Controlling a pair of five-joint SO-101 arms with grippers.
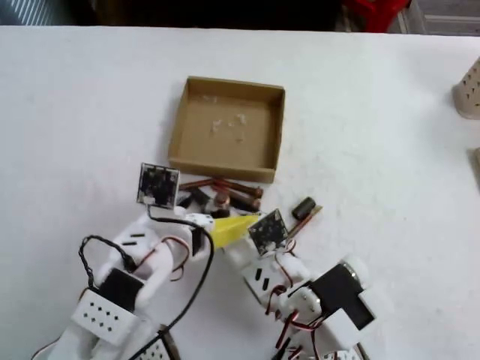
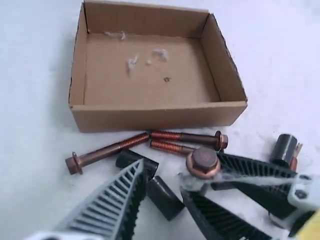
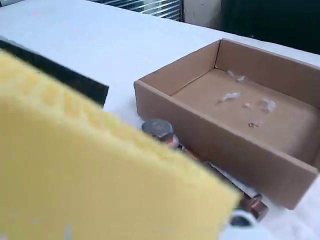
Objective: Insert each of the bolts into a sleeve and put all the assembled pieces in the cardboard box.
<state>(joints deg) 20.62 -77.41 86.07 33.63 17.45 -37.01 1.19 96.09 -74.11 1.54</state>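
My left gripper (image 2: pixel 161 180) stood wide open and held nothing; a dark sleeve (image 2: pixel 165 198) lay on the table between its ribbed fingers (image 2: pixel 117 197); a second sleeve (image 2: pixel 136 161) lay just beside one fingertip; a head-up bolt (image 2: pixel 202 162) stood just beyond the other. Three loose bolts (image 2: pixel 187 137) lay outside the cardboard box (image 2: pixel 150 117), along its near wall. The right gripper (image 1: pixel 225 229) sat close beside the same pile; I could not tell how it stood.
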